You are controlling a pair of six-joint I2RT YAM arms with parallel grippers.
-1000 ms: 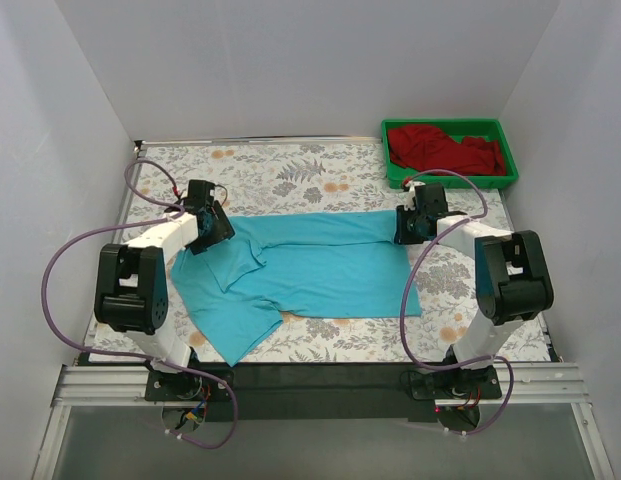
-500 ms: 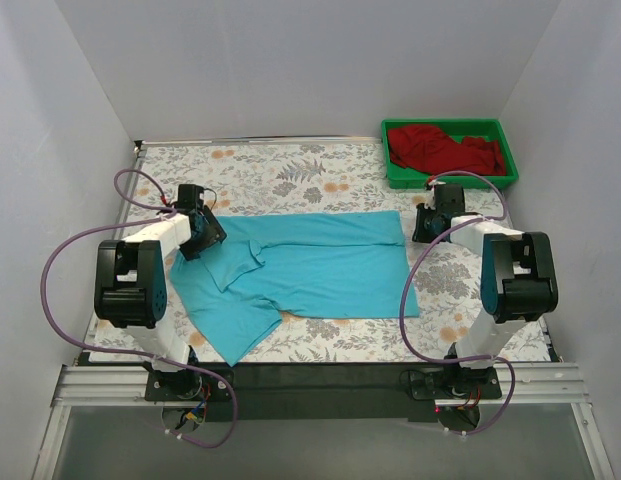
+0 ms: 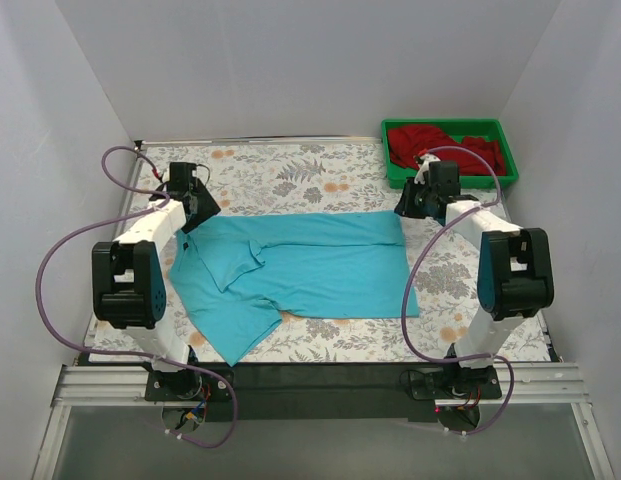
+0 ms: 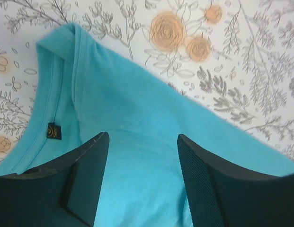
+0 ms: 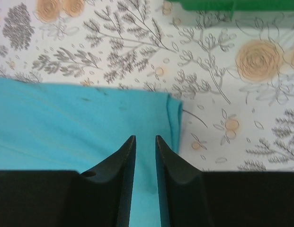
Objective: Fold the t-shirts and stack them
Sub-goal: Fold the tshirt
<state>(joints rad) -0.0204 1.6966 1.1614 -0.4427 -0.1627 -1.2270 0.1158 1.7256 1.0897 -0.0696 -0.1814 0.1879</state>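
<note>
The turquoise-blue t-shirt [image 3: 310,265] lies spread on the flowered table, collar to the left, with its near left part crumpled. My left gripper [image 3: 195,207] is open and empty, just above the shirt's far left shoulder; the left wrist view shows the cloth [image 4: 137,113] and a collar label [image 4: 53,131] below the gripper [image 4: 143,139]. My right gripper [image 3: 410,204] hovers over the shirt's far right corner [image 5: 171,113]. In the right wrist view the gripper [image 5: 145,138] is only narrowly open, with nothing between the jaws. The dark red t-shirt [image 3: 445,150] lies bunched in the tray.
The green plastic tray [image 3: 450,183] stands at the far right corner, right behind my right gripper; its edge shows in the right wrist view [image 5: 232,4]. White walls enclose the table on three sides. Purple cables loop beside both arms.
Both grippers have let go of the shirt's far edge and drawn back toward the far side. The right one swung out right, then came back near the tray. The shirt stays flat.
</note>
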